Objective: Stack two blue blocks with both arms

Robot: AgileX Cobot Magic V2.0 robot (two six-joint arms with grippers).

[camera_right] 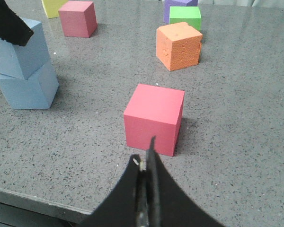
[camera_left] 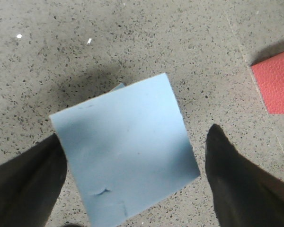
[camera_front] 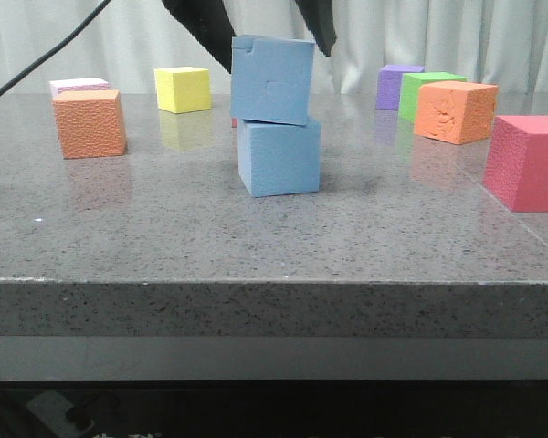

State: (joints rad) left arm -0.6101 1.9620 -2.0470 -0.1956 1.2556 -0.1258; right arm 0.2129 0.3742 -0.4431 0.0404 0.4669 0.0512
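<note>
The notched blue block [camera_front: 272,78] sits slightly tilted and turned on top of the plain blue block [camera_front: 279,157] at the table's middle. My left gripper [camera_front: 260,23] hangs over the stack with its jaws open. In the left wrist view the top block [camera_left: 125,151] lies between the spread fingers [camera_left: 241,184], with a clear gap on one side, and only a sliver of the lower block [camera_left: 118,87] shows. My right gripper [camera_right: 149,151] is shut and empty, low over the table's near edge, just in front of a red cube [camera_right: 154,118]. The stack [camera_right: 23,71] shows at that view's left.
Other cubes stand around: orange [camera_front: 89,123], pink-white [camera_front: 79,86] and yellow [camera_front: 183,88] at the left and back; purple [camera_front: 397,86], green [camera_front: 429,91] and orange [camera_front: 455,111] at the back right; red [camera_front: 530,162] at the right. Table front edge [camera_front: 274,283].
</note>
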